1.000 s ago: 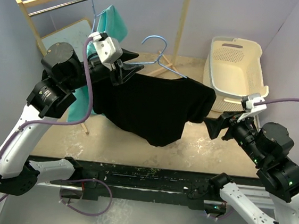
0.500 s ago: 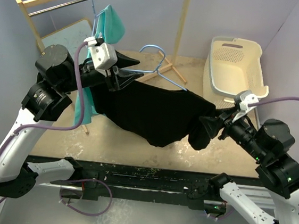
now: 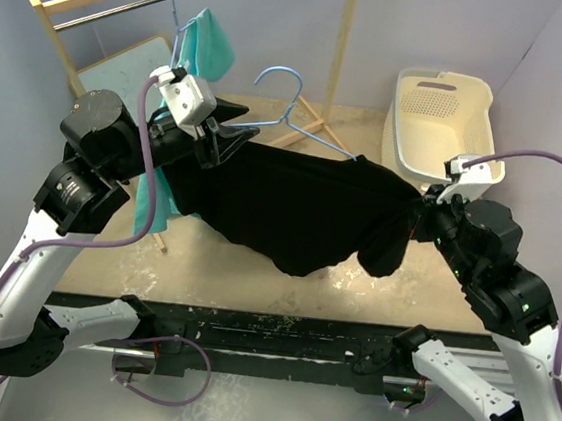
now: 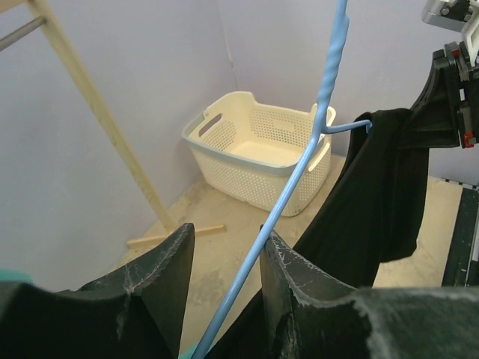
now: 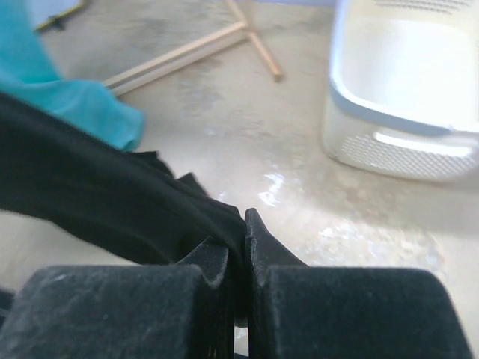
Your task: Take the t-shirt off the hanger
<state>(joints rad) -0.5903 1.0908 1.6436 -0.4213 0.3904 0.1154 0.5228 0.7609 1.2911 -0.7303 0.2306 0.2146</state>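
A black t-shirt hangs in the air on a light blue wire hanger. My left gripper is at the shirt's left shoulder. In the left wrist view the hanger wire runs between its jaws, lying against the right finger, with black cloth below. My right gripper is at the shirt's right sleeve. In the right wrist view its jaws are shut on a fold of the black fabric.
A cream laundry basket stands at the back right, also seen from the left wrist. A wooden clothes rack stands at the back left, with a teal garment on it. Its wooden foot bars lie on the floor behind the shirt.
My right gripper has shut on the shirt's right sleeve. The left arm with the hanger has shifted slightly left.
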